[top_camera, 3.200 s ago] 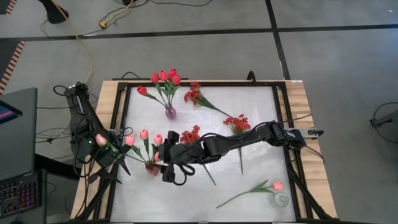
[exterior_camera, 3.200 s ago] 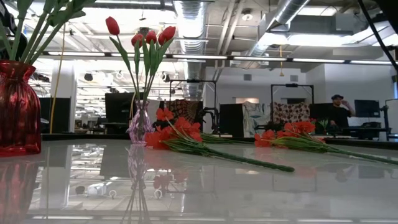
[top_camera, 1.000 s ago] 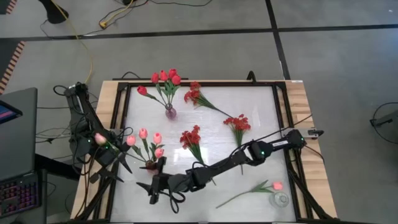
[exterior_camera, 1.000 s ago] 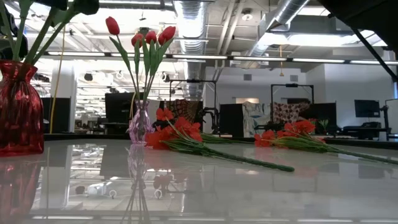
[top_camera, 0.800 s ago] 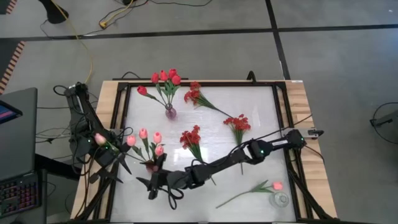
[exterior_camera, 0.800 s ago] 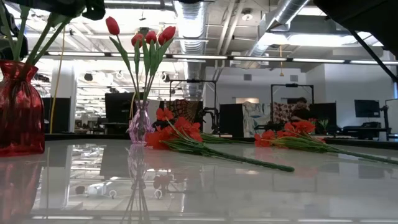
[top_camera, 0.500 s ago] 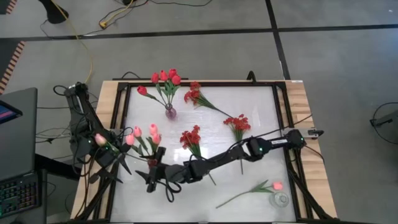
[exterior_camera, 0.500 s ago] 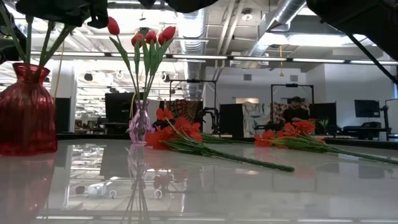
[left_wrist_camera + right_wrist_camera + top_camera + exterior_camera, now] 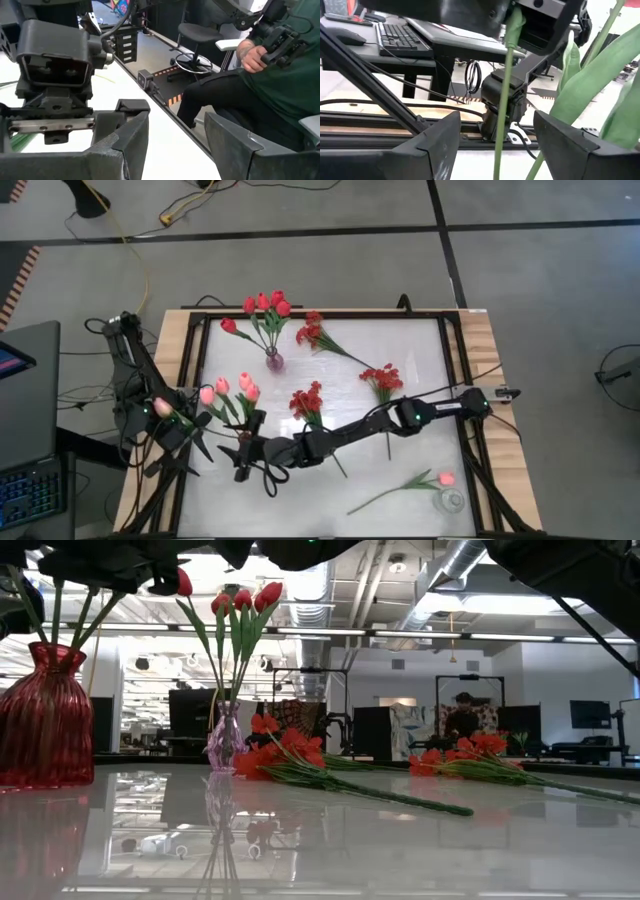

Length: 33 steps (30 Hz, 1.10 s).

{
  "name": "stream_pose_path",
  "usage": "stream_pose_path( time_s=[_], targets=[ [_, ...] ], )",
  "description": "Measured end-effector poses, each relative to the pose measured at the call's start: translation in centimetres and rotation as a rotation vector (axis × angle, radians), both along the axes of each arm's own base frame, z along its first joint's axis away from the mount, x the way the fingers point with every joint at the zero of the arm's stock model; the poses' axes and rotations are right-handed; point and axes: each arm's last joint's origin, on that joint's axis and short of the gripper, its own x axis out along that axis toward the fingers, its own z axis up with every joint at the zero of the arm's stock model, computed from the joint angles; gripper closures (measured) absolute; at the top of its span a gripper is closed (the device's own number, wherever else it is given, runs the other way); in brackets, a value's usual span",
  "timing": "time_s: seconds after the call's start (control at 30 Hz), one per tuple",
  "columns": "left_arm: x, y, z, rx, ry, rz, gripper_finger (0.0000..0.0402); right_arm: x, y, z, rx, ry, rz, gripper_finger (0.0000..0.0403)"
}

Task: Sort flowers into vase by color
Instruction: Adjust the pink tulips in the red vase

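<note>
A red ribbed vase (image 9: pixel 45 720) stands on the table's near left part and holds several pink tulips (image 9: pixel 222 386). My right gripper (image 9: pixel 245 448) is open just above the vase's neck, with the tulips' green stems (image 9: pixel 504 100) and leaves between its fingers (image 9: pixel 497 120). My left gripper (image 9: pixel 197 442) waits open at the table's left edge, facing the right one (image 9: pixel 175 115). One pink tulip bloom (image 9: pixel 162 408) shows over the left arm's wrist. A clear vase (image 9: pixel 225 740) by the far edge holds red tulips (image 9: pixel 265 304). My right gripper comes level from the table's near right side at the pink tulips' stems (image 9: pixel 506 75), above the vase's neck. The stems stand upright between its open fingers. Whether a finger (image 9: pixel 580 145) touches a stem or a leaf, I cannot tell.
Three red blossom sprays lie flat on the table (image 9: pixel 308 400) (image 9: pixel 318 332) (image 9: pixel 382 380). A pink tulip (image 9: pixel 400 485) lies by a small clear vase (image 9: pixel 450 502) at the near right corner. A seated person (image 9: pixel 270 75) is beyond the table. A black frame rims the tabletop (image 9: pixel 445 380).
My right gripper has moved from near the table's near edge toward the far edge, in around the pink tulips' stems. The red vase has slid a little toward the far edge, staying upright. The pink blooms have swung toward the far left.
</note>
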Motion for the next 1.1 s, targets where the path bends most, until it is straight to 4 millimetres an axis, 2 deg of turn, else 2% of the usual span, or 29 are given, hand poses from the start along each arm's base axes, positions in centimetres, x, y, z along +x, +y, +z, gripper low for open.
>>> stream_pose_path(
  time_s=[0.3,0.67,0.9,1.0,1.1],
  targets=[
    [0.4,-0.7,-0.2,0.009,0.002,0.001,0.0221,0.0,-0.3,0.0,-0.001,0.004,-0.025,0.0127],
    [0.8,-1.4,-0.5,0.033,0.016,0.001,0.0221,-0.4,1.4,-0.1,0.001,0.005,0.004,0.0127],
    [1.2,-2.1,-0.4,0.019,-0.008,-0.012,0.0221,-0.3,0.9,-0.1,0.026,0.007,-0.006,0.0129],
    [1.2,-2.1,-0.5,0.026,-0.004,-0.011,0.0221,-0.3,0.7,-0.3,0.027,0.017,-0.009,0.0144],
    [1.2,-2.1,-0.5,0.026,-0.005,-0.011,0.0221,-0.3,0.7,-0.2,0.027,0.016,-0.009,0.0177]
  ],
)
